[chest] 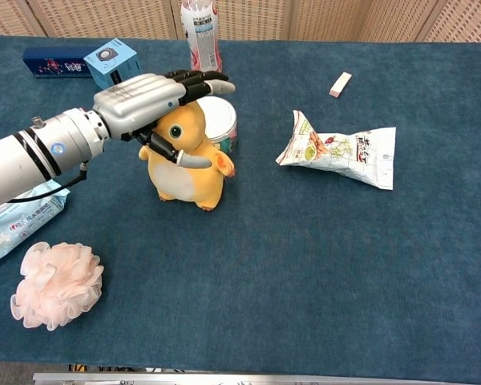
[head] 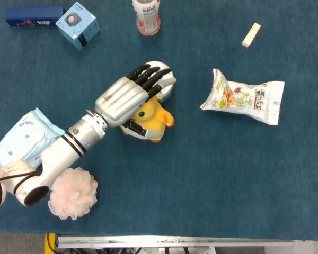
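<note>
A yellow plush duck (head: 152, 119) (chest: 186, 170) stands upright on the blue cloth, left of centre. My left hand (head: 124, 98) (chest: 144, 100) lies over its head. The fingers reach across the crown and the thumb crosses the front of its face, but the open hand only rests on the head. A white round tin (head: 166, 89) (chest: 222, 120) stands just behind the duck, under the fingertips. My right hand shows in neither view.
A snack bag (head: 244, 100) (chest: 337, 152) lies to the right, a small pale block (head: 250, 34) (chest: 341, 83) beyond it. A pink-capped bottle (head: 146, 16) (chest: 200, 32), a light blue box (head: 77, 24) (chest: 112, 60) and a dark blue box (head: 32, 16) stand at the back. A wipes pack (head: 24, 135) and a pink loofah (head: 71, 193) lie front left.
</note>
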Tool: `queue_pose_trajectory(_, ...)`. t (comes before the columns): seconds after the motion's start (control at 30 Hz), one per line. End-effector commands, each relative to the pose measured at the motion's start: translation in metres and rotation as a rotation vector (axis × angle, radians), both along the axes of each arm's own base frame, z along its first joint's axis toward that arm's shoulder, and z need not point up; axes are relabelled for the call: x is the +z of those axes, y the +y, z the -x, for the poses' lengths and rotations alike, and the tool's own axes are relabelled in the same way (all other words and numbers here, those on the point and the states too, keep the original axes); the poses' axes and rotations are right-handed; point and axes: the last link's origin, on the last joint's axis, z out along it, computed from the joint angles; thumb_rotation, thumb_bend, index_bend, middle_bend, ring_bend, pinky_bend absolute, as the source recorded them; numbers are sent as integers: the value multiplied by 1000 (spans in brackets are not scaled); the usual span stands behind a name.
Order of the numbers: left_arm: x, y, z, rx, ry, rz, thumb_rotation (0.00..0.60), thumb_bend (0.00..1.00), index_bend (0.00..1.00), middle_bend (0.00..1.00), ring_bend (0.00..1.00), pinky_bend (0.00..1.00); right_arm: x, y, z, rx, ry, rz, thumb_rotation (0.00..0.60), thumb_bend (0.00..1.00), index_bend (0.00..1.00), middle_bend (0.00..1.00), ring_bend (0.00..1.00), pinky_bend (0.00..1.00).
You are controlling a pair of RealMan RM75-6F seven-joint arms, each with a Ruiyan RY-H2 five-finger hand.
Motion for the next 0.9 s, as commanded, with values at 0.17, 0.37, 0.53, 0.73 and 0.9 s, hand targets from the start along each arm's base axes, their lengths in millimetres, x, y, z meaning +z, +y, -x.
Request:
queue_pose_trajectory(0.17, 12, 1, 0, 22, -39, -18, 262, 75, 0, 0, 0, 0, -2, -1, 0, 3, -2, -6, 600, 118, 144, 232, 160, 199)
queue_pose_trajectory(0.37, 15, -5, -5, -3, -57, -12, 261, 74, 0, 0, 0, 0, -2, -2, 0, 3, -1, -5, 600, 118, 144, 232, 160, 199)
queue_pose_trajectory(0.53, 5, -7, -6, -8, -36, 12, 261, 74, 0, 0, 0, 0, -2, 0, 1, 0, 0, -4, 600, 118, 144, 231, 160, 199)
queue_pose_trajectory(0.73, -5, -7, 0, 10, -7, 28, 261, 74, 0, 0, 0, 0, -1, 1, 1, -4, 0, 0, 600, 118, 144, 231, 160, 199)
queue_pose_trajectory(0.9, 2, -7, 2, 18, -18, 8, 260, 74, 0, 0, 0, 0, -1, 1, 1, -1, -3, 1, 600, 118, 144, 232, 160, 199)
